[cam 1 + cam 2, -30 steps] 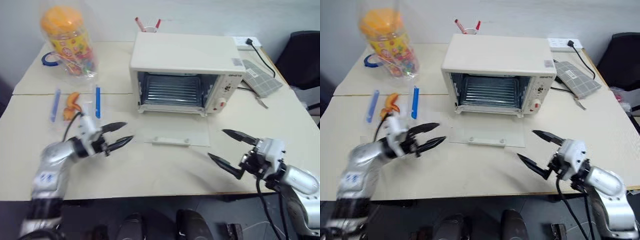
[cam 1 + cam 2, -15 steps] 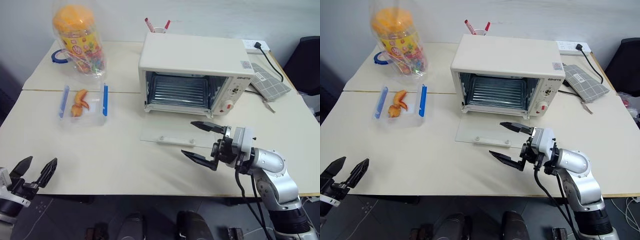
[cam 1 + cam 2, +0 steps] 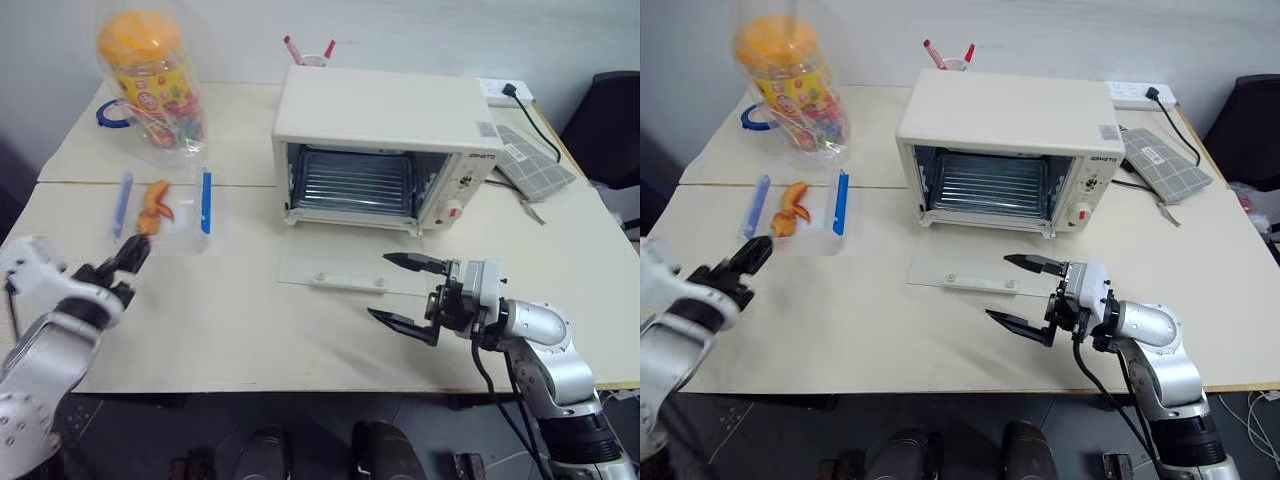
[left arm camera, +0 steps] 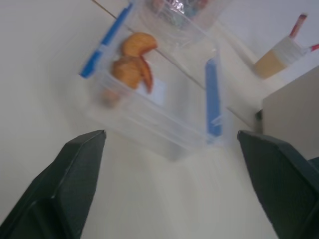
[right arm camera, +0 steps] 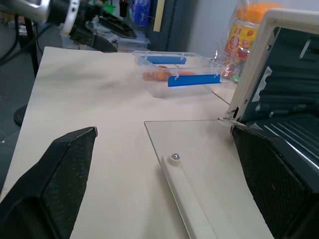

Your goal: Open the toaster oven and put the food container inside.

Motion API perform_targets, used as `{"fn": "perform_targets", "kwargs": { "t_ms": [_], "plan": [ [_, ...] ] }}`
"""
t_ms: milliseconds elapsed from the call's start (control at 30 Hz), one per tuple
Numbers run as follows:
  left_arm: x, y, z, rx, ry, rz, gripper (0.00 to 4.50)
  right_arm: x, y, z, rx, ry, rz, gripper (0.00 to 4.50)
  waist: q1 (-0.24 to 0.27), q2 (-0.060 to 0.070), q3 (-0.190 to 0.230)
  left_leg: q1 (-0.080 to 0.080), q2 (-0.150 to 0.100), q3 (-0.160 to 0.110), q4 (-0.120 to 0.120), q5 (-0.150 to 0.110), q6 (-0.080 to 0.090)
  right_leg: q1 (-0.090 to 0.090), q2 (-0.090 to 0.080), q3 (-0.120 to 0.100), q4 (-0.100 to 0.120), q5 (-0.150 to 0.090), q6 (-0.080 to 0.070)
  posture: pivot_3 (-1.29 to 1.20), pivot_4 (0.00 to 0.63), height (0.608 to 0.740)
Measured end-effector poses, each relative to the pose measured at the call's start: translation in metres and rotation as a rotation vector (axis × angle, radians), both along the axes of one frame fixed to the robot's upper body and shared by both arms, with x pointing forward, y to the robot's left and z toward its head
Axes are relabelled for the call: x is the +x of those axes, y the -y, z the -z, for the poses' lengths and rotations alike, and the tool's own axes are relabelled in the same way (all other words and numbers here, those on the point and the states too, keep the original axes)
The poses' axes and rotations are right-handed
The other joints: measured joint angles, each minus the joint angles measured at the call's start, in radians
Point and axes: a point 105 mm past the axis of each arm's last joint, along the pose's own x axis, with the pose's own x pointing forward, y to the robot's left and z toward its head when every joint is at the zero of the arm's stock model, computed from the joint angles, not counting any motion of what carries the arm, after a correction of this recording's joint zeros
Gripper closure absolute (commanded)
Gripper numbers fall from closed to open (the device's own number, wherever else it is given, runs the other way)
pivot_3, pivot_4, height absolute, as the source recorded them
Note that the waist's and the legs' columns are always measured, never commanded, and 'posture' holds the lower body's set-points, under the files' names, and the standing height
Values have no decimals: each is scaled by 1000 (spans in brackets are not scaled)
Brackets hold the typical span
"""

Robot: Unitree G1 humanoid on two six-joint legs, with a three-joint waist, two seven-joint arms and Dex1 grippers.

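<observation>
the toaster oven (image 3: 385,150) sits toward the far side of the surface (image 3: 250,320), its glass door (image 3: 345,270) folded flat (wire rack bare). the food container (image 3: 165,212) rests left of it, near the jar (image 3: 150,80). my left fingers (image 4: 75,174) are spread just short of the container; my right fingers (image 3: 400,325) are spread beside the door's near edge, holding nothing.
</observation>
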Motion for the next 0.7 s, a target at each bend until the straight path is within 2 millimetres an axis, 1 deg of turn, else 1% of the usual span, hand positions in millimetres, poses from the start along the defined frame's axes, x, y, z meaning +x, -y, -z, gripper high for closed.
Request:
{"fn": "perform_targets", "kwargs": {
  "t_ms": [67, 100, 167, 333, 500, 667, 700],
  "plan": [
    [6, 4, -4, -40, -40, -50, 32, 0, 1, 2, -4, 0, 3, 0, 0, 0, 0, 0, 0, 0, 0, 0, 0, 0, 4, 0, -1, 0, 0, 0, 150, 740],
    [10, 5, -6, -61, -51, -77, 32, 0, 2, 3, -5, -3, 5, 0, 0, 0, 0, 0, 0, 0, 0, 1, -1, 1, 9, 0, -1, 0, 0, 0, 150, 740],
    [20, 11, -11, -113, -69, -110, 32, -2, 2, 5, -6, -2, 8, 0, 3, 0, 0, 1, 0, 0, 0, 1, -1, 2, 11, 1, -2, 0, 0, 0, 150, 740],
    [39, 14, 3, -197, -196, -167, 32, -4, 5, 7, -8, 2, 16, 0, 4, 0, 0, 1, 1, 0, 0, 1, -2, 2, 13, 1, -2, 0, 0, 0, 150, 740],
    [55, 13, 9, -191, -253, -193, 32, -6, 14, 3, -26, 20, 42, 0, 15, 0, 0, 1, 0, 1, 0, 2, -2, 2, 15, 0, -3, 0, 0, 0, 150, 740],
    [73, 16, 10, -209, -274, -185, 32, -9, 15, 4, -32, 16, 43, 0, 26, 0, 0, 1, 0, 2, 0, 2, -3, 2, 15, -3, -2, 0, 0, 0, 150, 740],
    [75, 15, 10, -205, -274, -187, 203, -10, 15, 4, -32, 16, 43, 0, 26, 0, 0, 1, 0, 2, 0, 2, -3, 2, 15, -3, -2, 0, 0, 0, 150, 740]
  ]
}}
